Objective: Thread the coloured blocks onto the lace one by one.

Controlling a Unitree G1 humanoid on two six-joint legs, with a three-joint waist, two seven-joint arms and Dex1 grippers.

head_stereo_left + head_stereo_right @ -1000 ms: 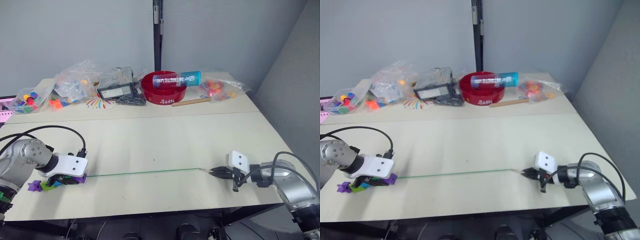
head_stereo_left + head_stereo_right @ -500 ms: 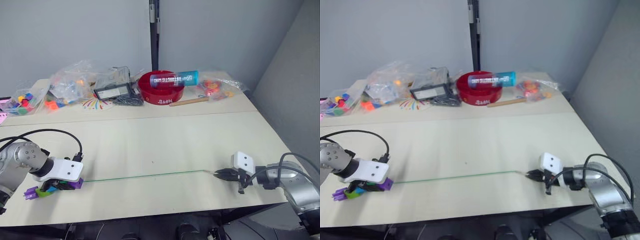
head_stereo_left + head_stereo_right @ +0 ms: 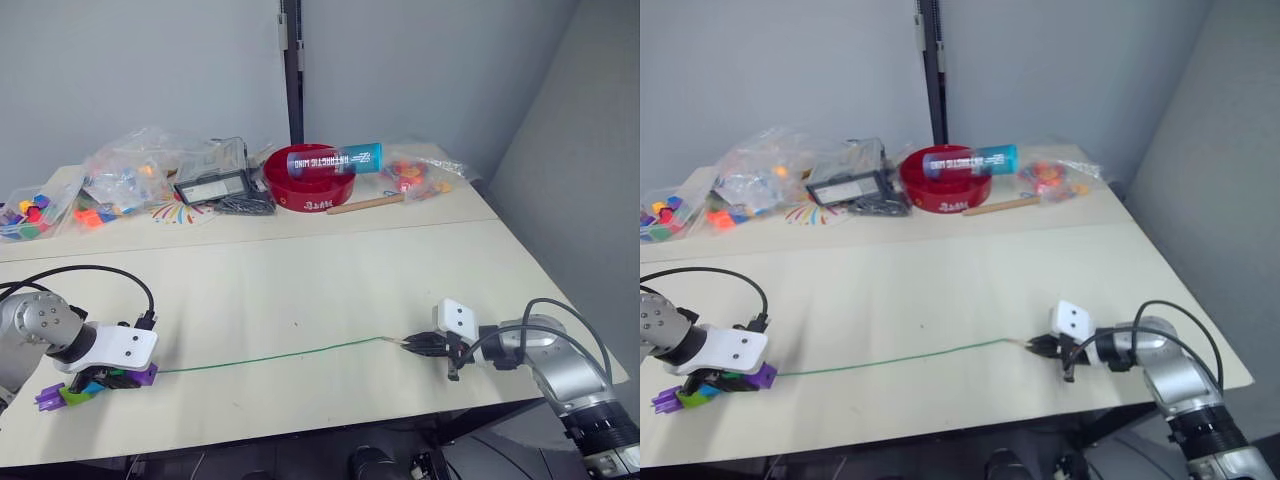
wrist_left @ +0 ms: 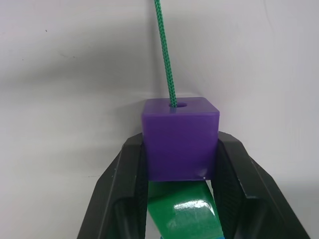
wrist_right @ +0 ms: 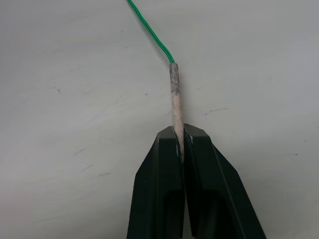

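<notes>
Grey walls are backing a pale bench (image 3: 300, 290) whose far edge is carrying bags of toy pieces (image 3: 130, 175), a red bowl (image 3: 305, 190) with a blue tube (image 3: 335, 158) lying across it, and a wooden stick (image 3: 365, 204). Toward seven o'clock, the left tool (image 4: 179, 154) is clamping a purple block (image 4: 180, 139) between its fingers, with a green block (image 4: 184, 211) sitting just behind it in the string of coloured blocks (image 3: 90, 385). The lace (image 3: 270, 356) is running out of the purple block's hole and stretching across the bench toward four o'clock, where the right tool (image 5: 178, 142) is pinching the stiff pale tip (image 5: 175, 99) shut between its fingers. Holding both ends apart is probably keeping the lace fairly straight, so the blocks are staying seated at the far end.
</notes>
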